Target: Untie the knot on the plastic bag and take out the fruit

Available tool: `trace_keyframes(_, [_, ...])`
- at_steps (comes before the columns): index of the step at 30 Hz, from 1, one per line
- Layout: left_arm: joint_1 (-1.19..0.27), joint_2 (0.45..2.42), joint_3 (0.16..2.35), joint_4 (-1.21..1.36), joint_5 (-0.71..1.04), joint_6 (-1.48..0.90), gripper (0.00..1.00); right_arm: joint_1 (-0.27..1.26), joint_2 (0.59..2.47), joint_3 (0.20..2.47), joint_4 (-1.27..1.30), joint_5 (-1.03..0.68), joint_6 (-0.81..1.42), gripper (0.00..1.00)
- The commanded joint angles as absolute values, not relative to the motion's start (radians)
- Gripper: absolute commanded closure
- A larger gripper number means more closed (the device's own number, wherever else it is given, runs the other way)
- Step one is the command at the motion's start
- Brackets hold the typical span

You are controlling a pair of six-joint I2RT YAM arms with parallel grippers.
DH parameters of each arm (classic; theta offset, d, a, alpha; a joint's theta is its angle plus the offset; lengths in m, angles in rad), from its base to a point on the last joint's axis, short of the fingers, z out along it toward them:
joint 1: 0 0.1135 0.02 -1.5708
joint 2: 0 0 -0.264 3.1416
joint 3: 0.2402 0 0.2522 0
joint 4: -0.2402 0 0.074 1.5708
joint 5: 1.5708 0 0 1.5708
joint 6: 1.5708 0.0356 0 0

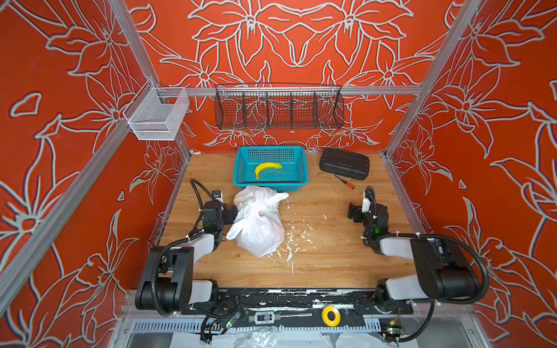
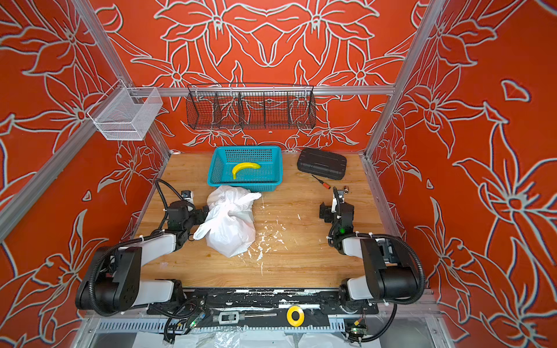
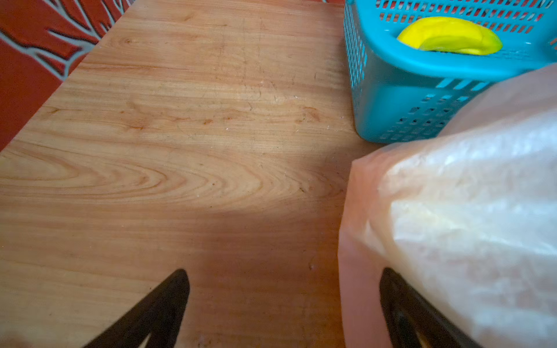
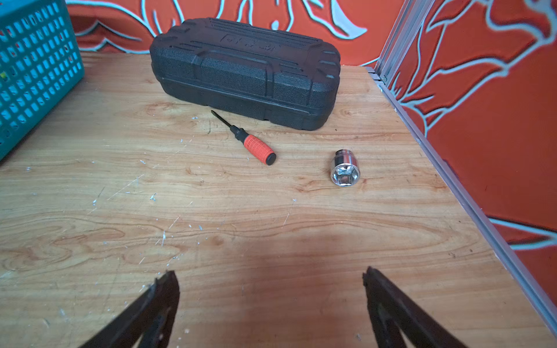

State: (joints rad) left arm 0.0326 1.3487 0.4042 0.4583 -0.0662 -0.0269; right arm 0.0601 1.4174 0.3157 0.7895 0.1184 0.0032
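Banana (image 1: 267,168) in teal basket (image 1: 294,186); screwdriver (image 1: 344,182) beside black case (image 1: 344,163).

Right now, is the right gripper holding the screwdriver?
No, the right gripper stands open over the table with nothing between its jaws, while the screwdriver lies ahead of it beside the black case.

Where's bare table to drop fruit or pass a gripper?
Free: wood between plastic bag and right gripper; table's near-edge strip; far-left corner beside teal basket. Crowded: bag crowding basket and left gripper; far-right corner with black case, screwdriver, socket.
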Motion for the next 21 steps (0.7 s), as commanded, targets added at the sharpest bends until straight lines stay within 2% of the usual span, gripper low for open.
trace_keyframes(1, [0.035,1.343,0.413,0.48,-0.06,-0.032,0.03,0.053,1.414,0.33,0.788,0.109,-0.016,0.03])
trace_keyframes(21, [0.034,1.344,0.413,0.48,-0.06,-0.032,0.03,0.052,1.414,0.331,0.785,0.109,-0.017,0.03])
